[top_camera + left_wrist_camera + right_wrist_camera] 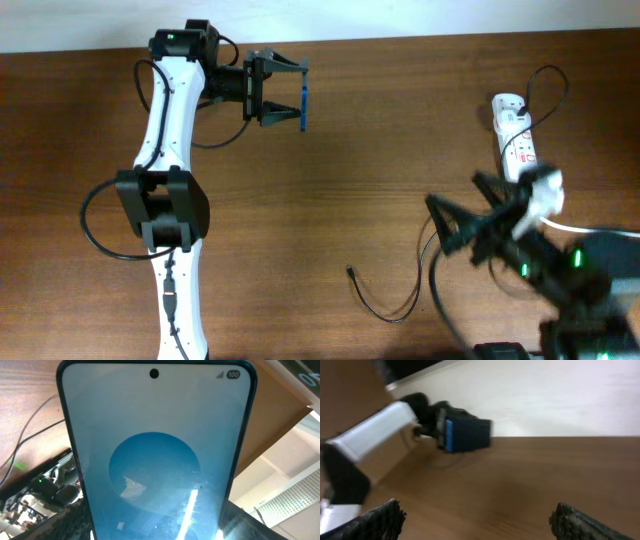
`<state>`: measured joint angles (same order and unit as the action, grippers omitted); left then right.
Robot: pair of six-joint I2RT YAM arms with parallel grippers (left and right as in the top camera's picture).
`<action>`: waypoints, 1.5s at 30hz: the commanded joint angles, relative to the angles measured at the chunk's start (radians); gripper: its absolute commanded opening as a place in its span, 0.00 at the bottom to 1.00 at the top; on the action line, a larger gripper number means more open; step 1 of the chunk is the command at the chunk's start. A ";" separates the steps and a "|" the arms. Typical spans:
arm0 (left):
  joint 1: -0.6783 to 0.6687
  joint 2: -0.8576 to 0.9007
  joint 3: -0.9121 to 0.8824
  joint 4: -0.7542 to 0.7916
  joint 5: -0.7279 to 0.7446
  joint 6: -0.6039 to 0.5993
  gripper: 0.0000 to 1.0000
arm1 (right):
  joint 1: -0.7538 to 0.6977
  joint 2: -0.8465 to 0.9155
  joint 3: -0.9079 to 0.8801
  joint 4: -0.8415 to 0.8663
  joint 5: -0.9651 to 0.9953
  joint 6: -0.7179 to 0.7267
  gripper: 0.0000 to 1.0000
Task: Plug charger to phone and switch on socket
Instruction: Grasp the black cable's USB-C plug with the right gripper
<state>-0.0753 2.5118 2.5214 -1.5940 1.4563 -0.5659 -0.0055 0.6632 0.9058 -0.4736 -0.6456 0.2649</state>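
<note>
Here's what you can't read. The right wrist view is smeared. Overhead, the right arm (560, 270) is blurred and overlaps the near end of the socket (510, 125), so its switch is not legible.

The left wrist view is nearly all phone (155, 460). Its lower end runs off frame, no port is visible, and only dark finger pads (65, 525) show in the bottom corners.

The left gripper (290, 92) is clamped on the phone and holds it up clear of the table (330, 200) near the far edge. It's edge-on to the overhead camera, so you only get a thin blue strip.

The right gripper (477, 514) is spread wide with nothing between the fingers. It hangs over the table beside the socket, toward table centre.

The charger (385, 305) lies loose on the table, connector tip free, well apart from the phone and near the right arm. Its other end disappears under that arm.

The surface is dark brown wood grain. There's a pale wall (545, 395) beyond the far edge, and white shelving (295, 495) shows past the phone in the left wrist view.
</note>
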 commanded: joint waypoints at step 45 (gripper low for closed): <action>0.000 -0.010 0.025 -0.016 0.082 0.071 0.68 | 0.782 1.174 0.878 -0.169 1.203 0.249 0.08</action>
<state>-0.0780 2.5118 2.5221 -1.6085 1.4780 -0.5163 0.7788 1.8229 1.7664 -0.6495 0.5526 0.5175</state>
